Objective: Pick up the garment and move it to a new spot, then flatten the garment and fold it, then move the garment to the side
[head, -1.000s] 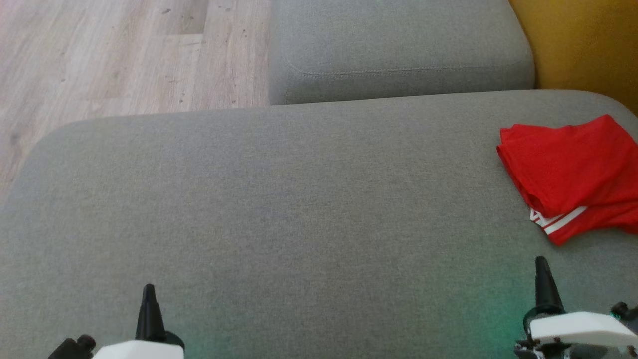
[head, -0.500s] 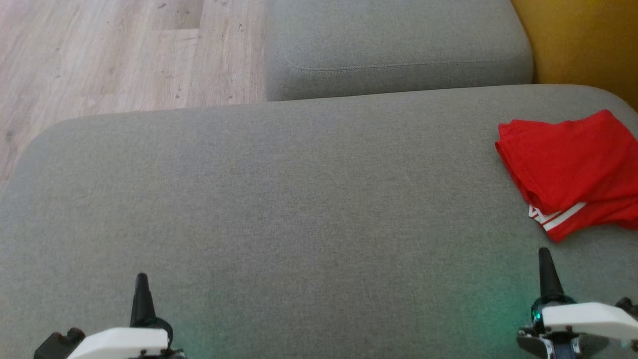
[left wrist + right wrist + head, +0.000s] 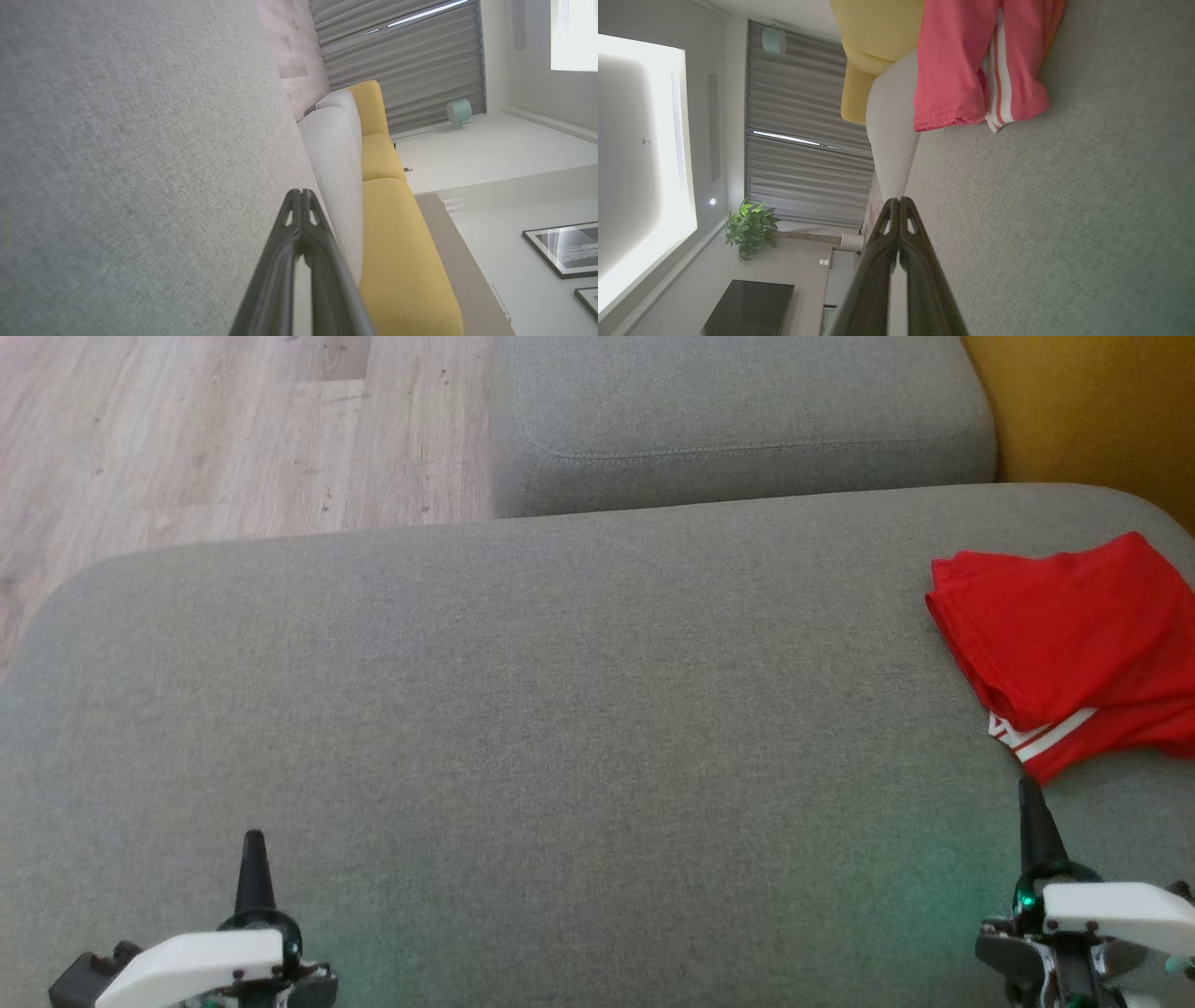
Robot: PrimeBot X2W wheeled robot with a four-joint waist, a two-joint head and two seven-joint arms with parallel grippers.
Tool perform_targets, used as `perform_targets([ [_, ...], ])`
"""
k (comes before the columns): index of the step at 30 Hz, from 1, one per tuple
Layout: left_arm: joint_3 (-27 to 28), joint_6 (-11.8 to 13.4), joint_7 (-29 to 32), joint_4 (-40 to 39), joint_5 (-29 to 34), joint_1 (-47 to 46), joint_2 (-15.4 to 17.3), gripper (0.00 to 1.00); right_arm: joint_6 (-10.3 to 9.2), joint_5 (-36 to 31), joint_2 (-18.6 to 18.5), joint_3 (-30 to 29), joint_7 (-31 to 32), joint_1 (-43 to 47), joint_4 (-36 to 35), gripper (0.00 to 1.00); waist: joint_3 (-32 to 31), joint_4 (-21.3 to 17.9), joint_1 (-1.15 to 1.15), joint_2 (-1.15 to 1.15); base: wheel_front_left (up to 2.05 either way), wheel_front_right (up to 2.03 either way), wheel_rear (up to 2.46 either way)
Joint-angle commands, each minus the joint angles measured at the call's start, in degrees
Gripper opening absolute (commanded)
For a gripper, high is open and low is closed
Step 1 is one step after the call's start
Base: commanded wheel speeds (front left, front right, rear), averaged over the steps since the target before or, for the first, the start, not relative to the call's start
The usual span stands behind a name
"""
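A folded red garment [image 3: 1069, 635] with white stripes lies at the right side of the grey sofa seat [image 3: 560, 709]; the right wrist view has the garment [image 3: 966, 65] near its top. My right gripper [image 3: 1029, 793] is shut and empty at the lower right, its tip just short of the garment's striped corner. In its own wrist view, the right gripper [image 3: 899, 201] has its fingertips pressed together. At the lower left my left gripper [image 3: 253, 845] is shut and empty, far from the garment, with the left gripper's [image 3: 302, 193] tips meeting in the left wrist view.
A second grey cushion [image 3: 738, 420] adjoins the seat at the back. Yellow upholstery [image 3: 1092, 411] rises at the far right. Wooden floor [image 3: 187, 439] lies beyond the seat's left and back edges.
The whole head view has shifted a little, so the camera moved. Both grippers have edged outward and up the frame. The garment lies as before.
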Motion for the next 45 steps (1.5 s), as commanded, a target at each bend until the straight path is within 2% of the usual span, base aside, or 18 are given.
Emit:
perform_targets([
  [1, 2.48, -0.43, 0.43, -1.48, -1.95, -3.45, 0.67, 0.00, 0.33, 1.99, -1.31, 0.68, 0.54, -4.05, -2.11, 0.00, 0.09, -0.05, 0.00, 0.00, 0.00, 0.00, 0.00],
  [22, 5.58, -2.36, 4.08, -0.11, -15.70, -7.27, 0.52, 0.00, 0.40, 15.91, -1.30, -0.88, 4.10, -7.32, -2.19, 0.00, 1.16, -0.65, 0.00, 0.00, 0.00, 0.00, 0.00],
  [45, 6.17, -2.39, 4.58, -0.05, -15.52, -7.38, 0.14, 0.00, 0.40, 15.85, -1.02, -1.30, 4.48, -7.42, -2.17, 0.00, 1.18, -0.66, 0.00, 0.00, 0.00, 0.00, 0.00],
])
